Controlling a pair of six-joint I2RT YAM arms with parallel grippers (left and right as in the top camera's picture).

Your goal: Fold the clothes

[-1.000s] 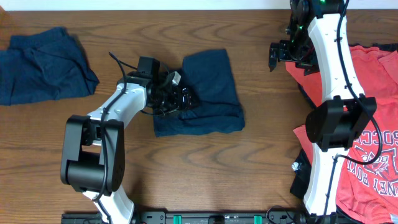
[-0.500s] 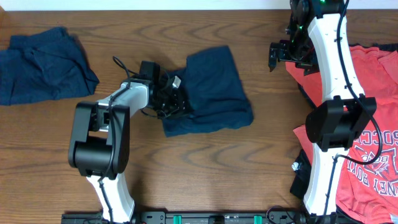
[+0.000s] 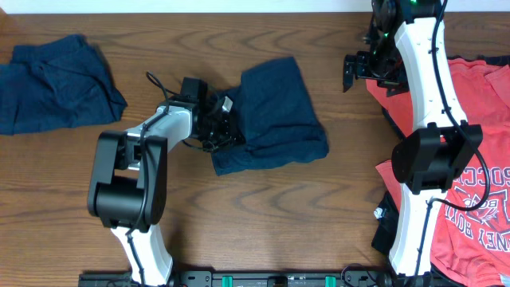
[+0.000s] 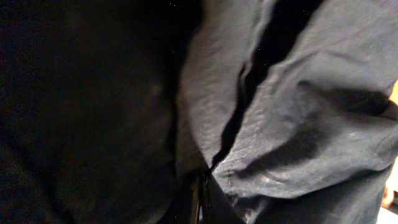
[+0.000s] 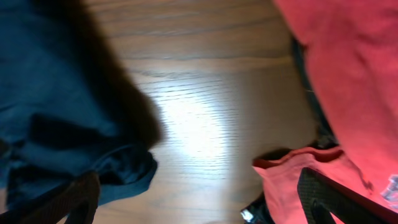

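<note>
Working on the navy T-shirt [image 3: 275, 112] near the middle of the wooden table [image 3: 319, 231], already doubled into a rough, slightly skewed rectangle with a thicker, rumpled hem along its near edge. Pinched at its left edge by the left gripper [image 3: 229, 130], closed right down on a fold of the cloth. Nothing in the left wrist view but soft, matte, creased cotton, with a dark crease running down toward the grip.

Judged to be mid-fold: holding an edge ready to carry it over, or to drag the bundle square. Calls next for a drag to the left and the right gripper at the shirt's right edge, keeping the layers from sliding apart, since limp cotton sags and bunches.

At the far right, the right gripper [image 3: 351, 72], spread fully wide and holding nothing, hanging over bare wood between the navy shirt and the coral-red T-shirts [image 3: 478, 159]. Those heaped loose at the right edge, white lettering showing, not yet folded. Far left, a second navy T-shirt [image 3: 56, 84], crumpled and uneven.
</note>
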